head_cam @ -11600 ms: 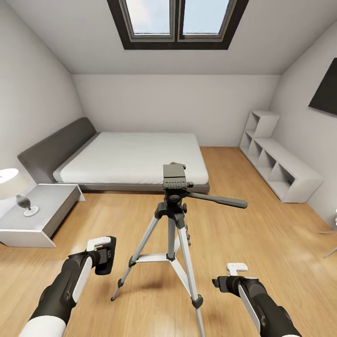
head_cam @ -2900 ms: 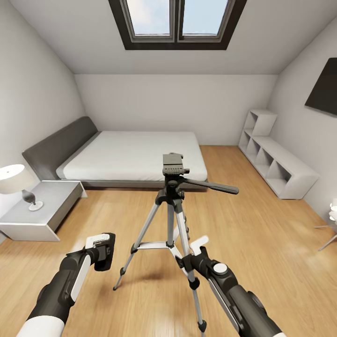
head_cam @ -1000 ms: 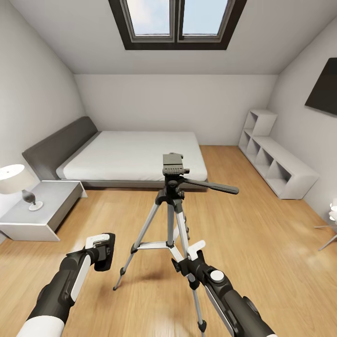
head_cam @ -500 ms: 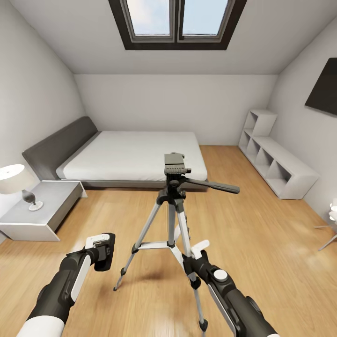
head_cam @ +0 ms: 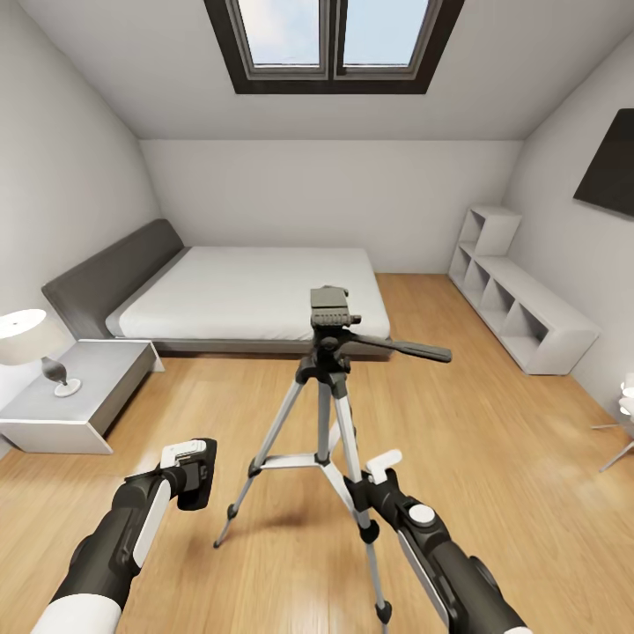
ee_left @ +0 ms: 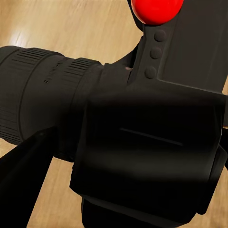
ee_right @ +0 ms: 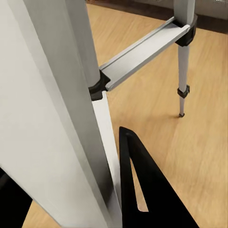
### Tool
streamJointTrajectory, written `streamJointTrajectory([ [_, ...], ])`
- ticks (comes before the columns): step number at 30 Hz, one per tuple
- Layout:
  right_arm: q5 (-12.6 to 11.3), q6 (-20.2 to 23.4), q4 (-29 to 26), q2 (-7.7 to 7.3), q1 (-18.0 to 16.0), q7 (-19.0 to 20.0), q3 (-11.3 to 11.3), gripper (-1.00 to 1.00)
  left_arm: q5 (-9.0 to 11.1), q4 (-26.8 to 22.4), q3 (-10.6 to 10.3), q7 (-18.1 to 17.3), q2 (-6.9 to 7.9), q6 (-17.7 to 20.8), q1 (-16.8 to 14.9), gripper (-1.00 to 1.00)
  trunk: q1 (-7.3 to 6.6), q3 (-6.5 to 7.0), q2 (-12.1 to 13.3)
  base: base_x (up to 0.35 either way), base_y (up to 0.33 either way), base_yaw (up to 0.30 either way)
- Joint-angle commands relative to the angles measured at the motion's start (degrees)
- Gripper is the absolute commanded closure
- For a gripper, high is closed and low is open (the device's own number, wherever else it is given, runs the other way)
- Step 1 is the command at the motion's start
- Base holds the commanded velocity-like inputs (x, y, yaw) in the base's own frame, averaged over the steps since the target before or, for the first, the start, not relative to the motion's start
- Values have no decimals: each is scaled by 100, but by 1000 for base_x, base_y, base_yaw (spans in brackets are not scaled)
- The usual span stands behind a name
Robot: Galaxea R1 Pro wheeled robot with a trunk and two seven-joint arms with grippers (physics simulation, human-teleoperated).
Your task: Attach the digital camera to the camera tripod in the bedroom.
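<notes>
The camera tripod stands on the wood floor in the middle of the head view, with silver legs, a dark grey head and a pan handle pointing right. My right gripper is at its near front leg. In the right wrist view that silver leg runs between the black fingers, gripped. My left gripper hovers low on the left, shut on the digital camera. The left wrist view shows the camera's black body, its lens barrel and the red button up close.
A low grey bed lies behind the tripod. A bedside table with a lamp stands at the left, a white cubby shelf along the right wall. A floor lamp pokes in at the right edge. Open wood floor surrounds the tripod.
My right gripper has slid a little to the right on the front leg, and the tripod's head and handle have shifted slightly right with it. The left arm and camera are still.
</notes>
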Motion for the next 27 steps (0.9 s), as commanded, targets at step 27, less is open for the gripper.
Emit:
streamJointTrajectory([
  [27,-5,82,-19,-4,-4,18,-95,100,61,-7,-7,50,1,27,-4,100,3,-11,-12,0,0,0],
])
